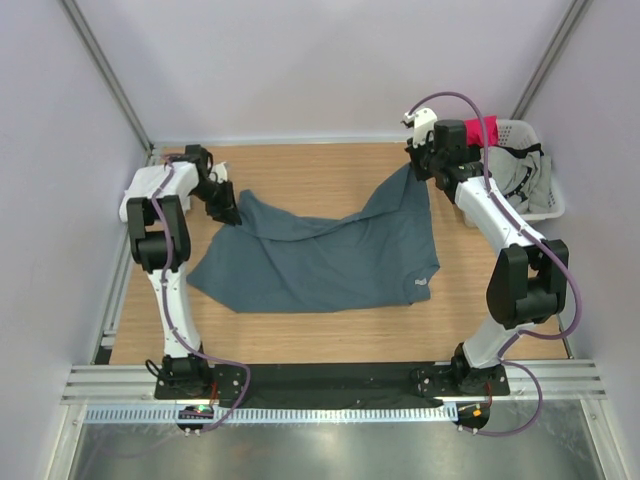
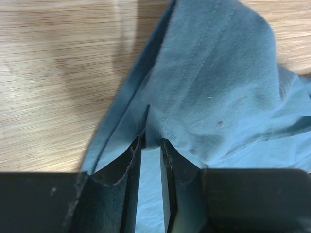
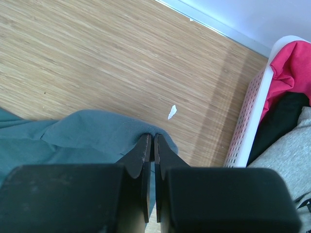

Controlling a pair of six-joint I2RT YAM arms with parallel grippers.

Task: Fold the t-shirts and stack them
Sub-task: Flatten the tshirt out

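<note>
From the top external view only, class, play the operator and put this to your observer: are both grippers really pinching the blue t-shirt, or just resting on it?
Observer: The left wrist view shows the left gripper closing on a fold of the blue t-shirt, with cloth running up between the jaws.
Operator: And the right one?
Observer: The right gripper is shut, jaws almost touching, with the shirt's edge caught at the tips.
Operator: Is anything lying near it?
Observer: A small white scrap lies on the table just beyond those tips, short of the basket.
</note>
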